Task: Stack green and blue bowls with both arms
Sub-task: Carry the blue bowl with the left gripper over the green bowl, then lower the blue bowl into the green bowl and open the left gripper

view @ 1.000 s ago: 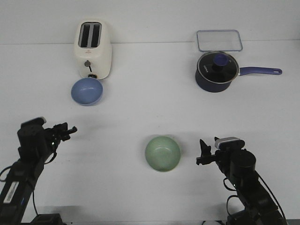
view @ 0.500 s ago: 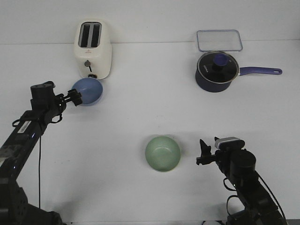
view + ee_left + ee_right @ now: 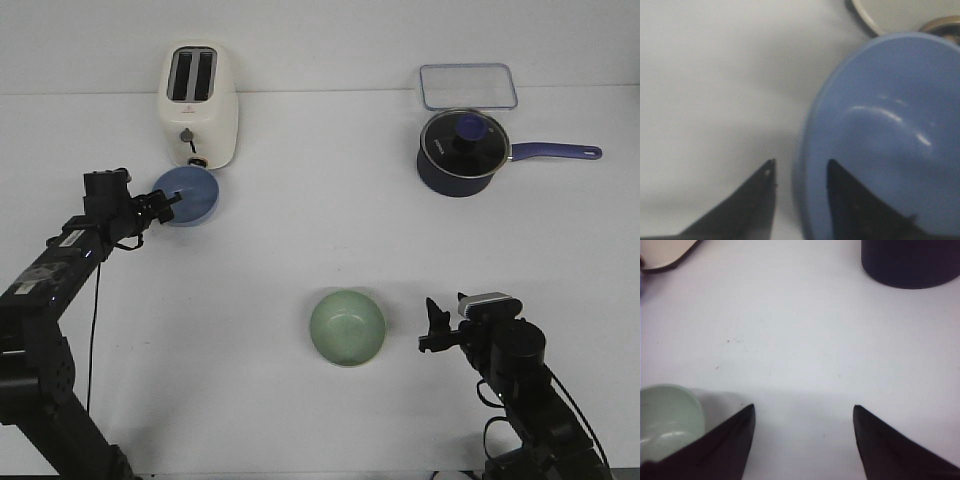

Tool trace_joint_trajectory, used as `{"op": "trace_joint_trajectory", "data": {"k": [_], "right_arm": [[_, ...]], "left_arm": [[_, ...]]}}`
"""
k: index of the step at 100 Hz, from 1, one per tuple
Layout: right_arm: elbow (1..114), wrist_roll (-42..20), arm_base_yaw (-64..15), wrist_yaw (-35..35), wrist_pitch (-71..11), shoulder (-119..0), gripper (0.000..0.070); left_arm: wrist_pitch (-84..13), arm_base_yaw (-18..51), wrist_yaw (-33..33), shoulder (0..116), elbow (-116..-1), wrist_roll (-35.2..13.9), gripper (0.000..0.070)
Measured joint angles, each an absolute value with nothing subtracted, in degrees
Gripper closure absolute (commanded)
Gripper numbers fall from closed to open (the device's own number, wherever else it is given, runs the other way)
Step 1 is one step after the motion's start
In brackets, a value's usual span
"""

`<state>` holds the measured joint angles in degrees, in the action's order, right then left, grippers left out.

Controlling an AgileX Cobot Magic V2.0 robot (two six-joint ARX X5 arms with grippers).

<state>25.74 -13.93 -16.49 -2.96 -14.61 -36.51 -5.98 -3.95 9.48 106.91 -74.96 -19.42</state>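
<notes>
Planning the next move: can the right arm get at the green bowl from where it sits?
Probably yes. The right gripper is open beside the green bowl, with only bare table between them. The saucepan stands far off, so nothing blocks the way.

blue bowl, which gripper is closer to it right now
Left. The left gripper is at the blue bowl, fingers astride its rim. The right gripper sits far across the table, open beside the green bowl.
</notes>
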Motion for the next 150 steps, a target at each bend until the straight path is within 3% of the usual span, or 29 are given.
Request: {"op": "trace_joint_trajectory", "data": {"k": [19, 40, 74, 98, 118, 123, 135, 150], "right_arm": [[25.74, -13.93, -16.49, -2.98, -15.27, -36.51, 0.0301], [25.74, -13.93, -16.49, -2.98, -15.62, -36.51, 0.0301], [25.74, -13.93, -16.49, -2.98, -15.62, -36.51, 0.0301], [25.74, -13.93, -16.49, -2.98, -15.70, -36.51, 0.0301], [25.74, -13.93, -16.49, -2.98, -15.79, -36.51, 0.0301], [25.74, -13.93, -16.49, -2.98, -15.81, -36.51, 0.0301], [25.74, -13.93, -16.49, -2.98, -15.81, -36.51, 0.0301], [25.74, -13.91, -16.49, -2.96, -15.81, -36.51, 0.0301]], "left_arm": [[-5.80, -3.62, 14.61, 105.62, -75.00, -20.21, 0.0687], [-14.50, -0.10, 18.72, 97.69, -75.00, -18.15, 0.0687], [-19.75, 19.20, 21.89, 83.92, -70.70, -13.78, 0.0687], [-17.58, 33.63, 20.82, 84.29, -65.52, -13.78, 0.0687], [-15.46, 38.63, 18.46, 86.98, -65.41, -13.76, 0.0680], [-14.04, 39.09, 18.26, 87.55, -65.34, -13.78, 0.0630], [-12.80, 39.83, 18.31, 87.88, -65.34, -13.82, 0.0349], [-12.01, 39.29, 18.28, 87.79, -65.34, -13.37, 0.0322]]}}
